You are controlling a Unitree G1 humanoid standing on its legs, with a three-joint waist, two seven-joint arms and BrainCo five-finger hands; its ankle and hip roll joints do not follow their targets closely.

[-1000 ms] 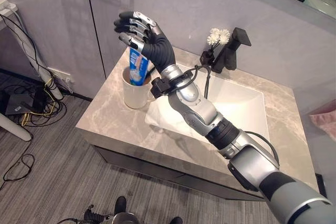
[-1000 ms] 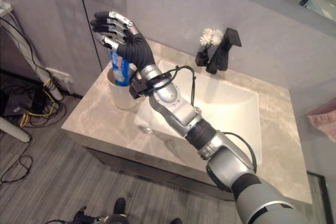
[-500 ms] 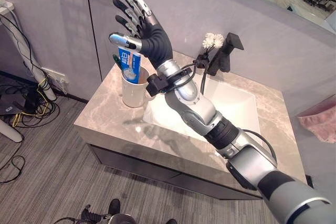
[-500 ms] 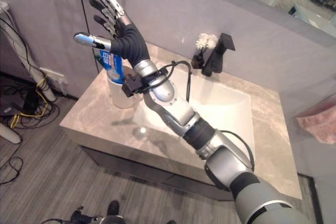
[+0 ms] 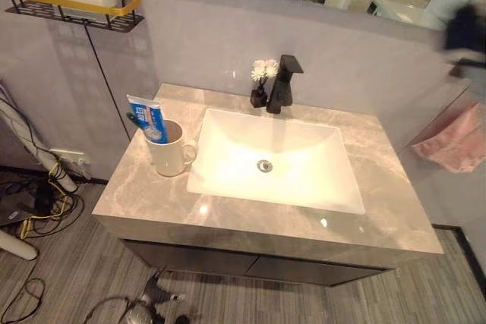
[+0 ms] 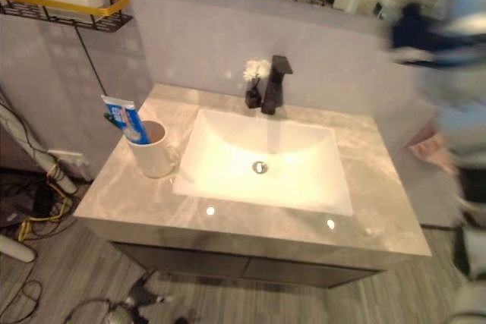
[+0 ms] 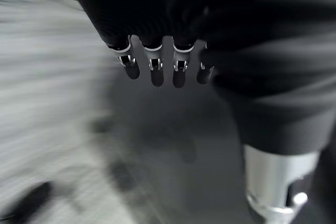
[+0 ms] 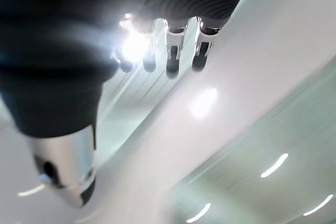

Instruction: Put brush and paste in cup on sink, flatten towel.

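Note:
A white cup stands on the grey marble counter, left of the basin. A blue toothpaste tube and a green toothbrush lean to the left in it. A pink towel hangs crumpled by the wall, past the counter's right end. My right hand is a blur high up at the right, far from the cup and above the towel. Its fingers are relaxed and hold nothing. My left hand hangs over the floor with loose, empty fingers.
A black tap and a small vase of white flowers stand behind the white basin. A gold-rimmed wall shelf with soap hangs above the cup. Cables lie on the floor at the left.
My right hand has left the cup, with the paste leaning in it, and swung up to the far right. The camera has shifted, so the whole counter now shows.

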